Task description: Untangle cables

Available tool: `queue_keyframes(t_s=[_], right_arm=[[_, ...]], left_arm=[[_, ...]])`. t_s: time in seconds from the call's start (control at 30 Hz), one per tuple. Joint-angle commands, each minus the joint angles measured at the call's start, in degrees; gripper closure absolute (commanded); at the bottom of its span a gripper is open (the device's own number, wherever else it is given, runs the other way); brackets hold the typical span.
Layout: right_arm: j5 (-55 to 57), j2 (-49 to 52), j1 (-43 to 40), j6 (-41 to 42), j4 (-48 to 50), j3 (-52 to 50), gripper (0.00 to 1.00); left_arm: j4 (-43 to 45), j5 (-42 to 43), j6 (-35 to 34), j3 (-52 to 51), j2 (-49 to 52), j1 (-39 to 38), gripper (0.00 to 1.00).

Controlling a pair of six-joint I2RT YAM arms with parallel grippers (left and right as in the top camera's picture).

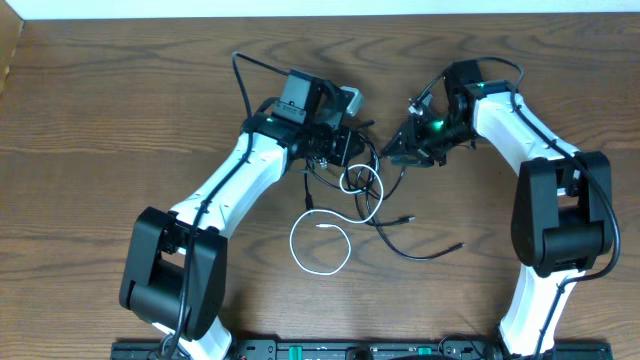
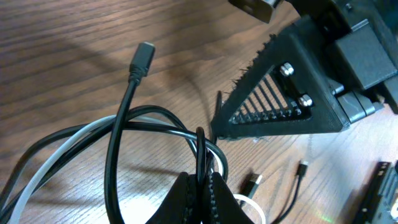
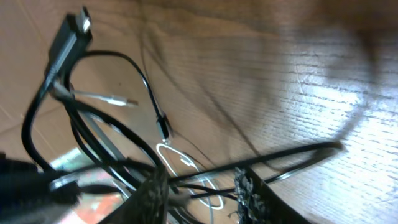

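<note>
Your thin black and white cables [image 2: 127, 93] lie knotted; little is undone. Left gripper [image 2: 200, 183] clamps one black cable [image 2: 200, 152]; right gripper [image 3: 200, 180] has its jaws apart.

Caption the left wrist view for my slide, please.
Left gripper pinches a black cable looped with the white cable over a wooden table.

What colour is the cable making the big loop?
The looped cable is white, clearest in the overhead view.

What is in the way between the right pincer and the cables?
Nothing that I can see. A black cable runs right through the open right pincer. The left pincer is shut on the cables nearby.
</note>
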Motion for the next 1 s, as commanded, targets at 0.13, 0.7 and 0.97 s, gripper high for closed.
queue_keyframes(t_s=[0.13, 0.7, 0.97], right_arm=[[6.36, -1.86, 2.99, 18.34, 0.15, -0.42, 0.57], [16.39, -1.86, 4.39, 24.44, 4.39, -0.42, 0.99], [15.78, -1.86, -1.64, 19.17, 3.98, -0.42, 0.99]], left_arm=[[1.84, -1.68, 1.05, -0.68, 0.55, -2.54, 0.92], [0.98, -7.76, 0.79, -0.68, 0.55, -2.69, 0.93], [-5.07, -14.36, 1.81, -0.76, 0.55, -2.69, 0.92]])
